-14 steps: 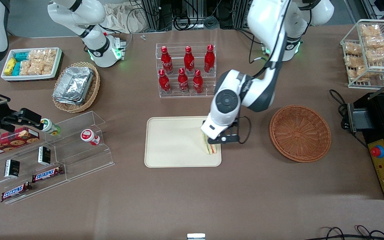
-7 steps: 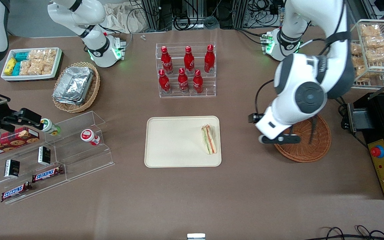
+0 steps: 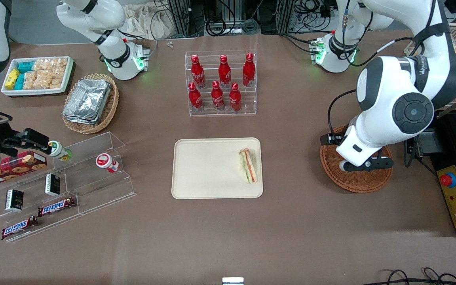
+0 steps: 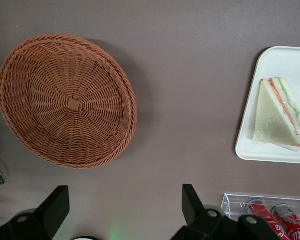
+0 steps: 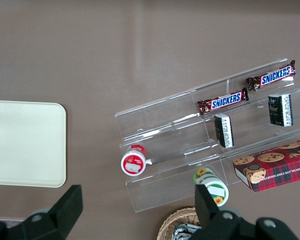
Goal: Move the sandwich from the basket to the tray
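Sandwich (image 3: pixel 248 165) lies on tray (image 3: pixel 208 174); gripper (image 3: pixel 364 165) spread above basket (image 3: pixel 356 180).

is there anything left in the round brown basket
No, the basket is bare in the left wrist view; the open gripper hangs above it, holding nothing.

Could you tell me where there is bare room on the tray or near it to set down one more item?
Most of the tray is bare; the sandwich lies along its edge nearest the basket. The tabletop strip between tray and basket is free. The basket holds nothing, but the open end effector hangs above it. The cola bottle rack is crowded.
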### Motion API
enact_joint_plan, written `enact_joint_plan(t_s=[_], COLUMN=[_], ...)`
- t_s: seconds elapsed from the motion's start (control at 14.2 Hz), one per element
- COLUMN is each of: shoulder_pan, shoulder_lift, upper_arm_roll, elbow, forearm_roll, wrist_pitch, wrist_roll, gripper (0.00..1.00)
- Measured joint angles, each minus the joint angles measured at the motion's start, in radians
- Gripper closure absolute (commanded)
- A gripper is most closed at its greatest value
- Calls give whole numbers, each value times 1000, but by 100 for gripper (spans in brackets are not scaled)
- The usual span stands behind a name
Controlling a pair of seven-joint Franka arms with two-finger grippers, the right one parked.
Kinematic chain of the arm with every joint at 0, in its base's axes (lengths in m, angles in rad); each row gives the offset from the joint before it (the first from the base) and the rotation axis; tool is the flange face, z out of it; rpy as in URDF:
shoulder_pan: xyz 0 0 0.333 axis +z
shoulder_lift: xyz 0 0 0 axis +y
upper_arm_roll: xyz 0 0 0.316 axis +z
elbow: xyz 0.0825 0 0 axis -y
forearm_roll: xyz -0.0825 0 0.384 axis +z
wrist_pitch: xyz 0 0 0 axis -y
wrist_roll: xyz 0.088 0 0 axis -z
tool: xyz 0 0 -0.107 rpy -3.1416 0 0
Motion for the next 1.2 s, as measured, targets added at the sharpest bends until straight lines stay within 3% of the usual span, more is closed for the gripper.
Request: enact_joint_plan(t_s=[0.42,0.77,1.05,1.2], shoulder_pan=[3,4,80,191], shoulder_lift=[-1,-2,-1,-6], upper_arm_roll=[125,217,214,128], elbow=[2,2,22,62], forearm_roll=[-1,-57,-68,-68], wrist_pitch=[-38,-40,-71,-106], wrist_roll=[6,7,6,18], gripper=[0,0,0,0])
